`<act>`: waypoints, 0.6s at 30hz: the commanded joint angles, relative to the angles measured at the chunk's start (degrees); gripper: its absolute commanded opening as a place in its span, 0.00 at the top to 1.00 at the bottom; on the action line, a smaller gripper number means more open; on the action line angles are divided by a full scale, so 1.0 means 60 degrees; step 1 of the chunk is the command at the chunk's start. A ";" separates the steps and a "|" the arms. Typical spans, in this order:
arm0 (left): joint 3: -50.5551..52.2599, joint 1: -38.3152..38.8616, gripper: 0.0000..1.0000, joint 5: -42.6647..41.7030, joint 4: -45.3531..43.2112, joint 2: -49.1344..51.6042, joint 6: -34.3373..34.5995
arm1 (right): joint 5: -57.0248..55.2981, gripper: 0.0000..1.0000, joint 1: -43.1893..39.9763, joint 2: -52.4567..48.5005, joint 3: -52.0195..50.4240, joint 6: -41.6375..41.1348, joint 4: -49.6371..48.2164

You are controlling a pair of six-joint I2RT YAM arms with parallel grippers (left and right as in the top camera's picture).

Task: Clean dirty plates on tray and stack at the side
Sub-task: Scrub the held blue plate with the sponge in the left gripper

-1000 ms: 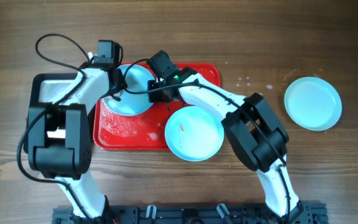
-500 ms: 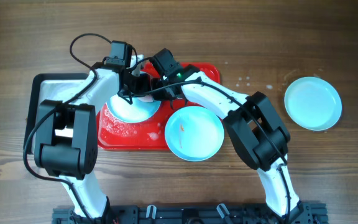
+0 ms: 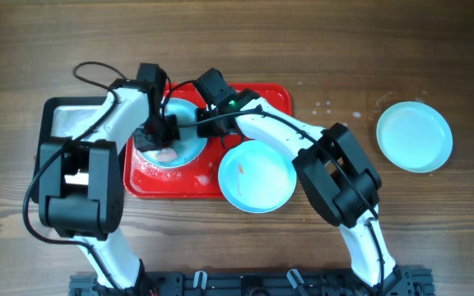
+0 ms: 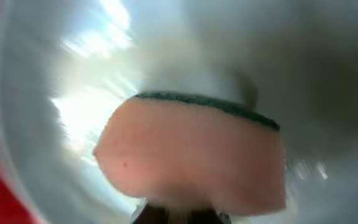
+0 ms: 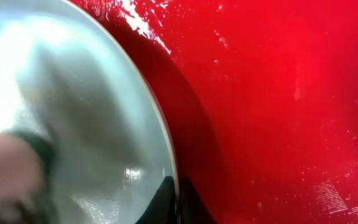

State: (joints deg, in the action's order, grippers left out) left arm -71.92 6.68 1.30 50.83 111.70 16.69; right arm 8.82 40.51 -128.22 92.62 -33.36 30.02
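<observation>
A turquoise plate point(image 3: 183, 140) lies on the red tray point(image 3: 257, 94), which is smeared with white foam. My right gripper point(image 3: 206, 122) is shut on this plate's right rim point(image 5: 160, 130), one finger on each side. My left gripper point(image 3: 160, 140) is shut on a pink sponge point(image 4: 197, 155) with a dark green edge and presses it on the plate's inside point(image 4: 61, 93). The sponge also shows in the overhead view point(image 3: 168, 152). A second plate point(image 3: 257, 175) with an orange speck overlaps the tray's front right edge. A third plate point(image 3: 414, 136) lies alone on the table at the right.
A black-rimmed silvery metal tray point(image 3: 60, 123) sits left of the red tray, partly under my left arm. White droplets point(image 3: 332, 107) spot the wooden table between the red tray and the right plate.
My left gripper with the sponge has swept across the held plate, right and then back toward its front left. My right gripper has kept its hold on the rim.
</observation>
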 commanded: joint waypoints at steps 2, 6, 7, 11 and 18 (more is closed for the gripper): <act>0.0423 -0.0401 0.96 0.3446 -0.1596 0.0619 0.1432 | -0.0375 0.96 -0.0138 -0.0353 -0.0018 0.0084 0.0080; 0.0423 -0.0382 0.96 0.3140 -0.2980 0.0619 0.1800 | -0.0375 0.96 -0.0138 -0.0353 -0.0018 0.0095 0.0076; 0.0423 -0.0382 0.96 0.2586 -0.3395 0.0619 0.1792 | -0.0375 0.96 -0.0138 -0.0353 -0.0018 0.0098 0.0076; 0.0423 -0.0270 0.96 -0.0211 -0.4353 0.0623 0.1027 | -0.0379 0.96 -0.0138 -0.0353 -0.0018 0.0095 0.0073; 0.0423 0.0557 0.96 -0.2779 -0.4794 0.0637 -0.0342 | -0.0375 0.96 -0.0138 -0.0353 -0.0018 0.0098 0.0076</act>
State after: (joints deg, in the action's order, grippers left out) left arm -70.43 6.70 -2.76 21.96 113.10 20.78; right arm 7.42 39.27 -128.33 92.73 -34.28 29.41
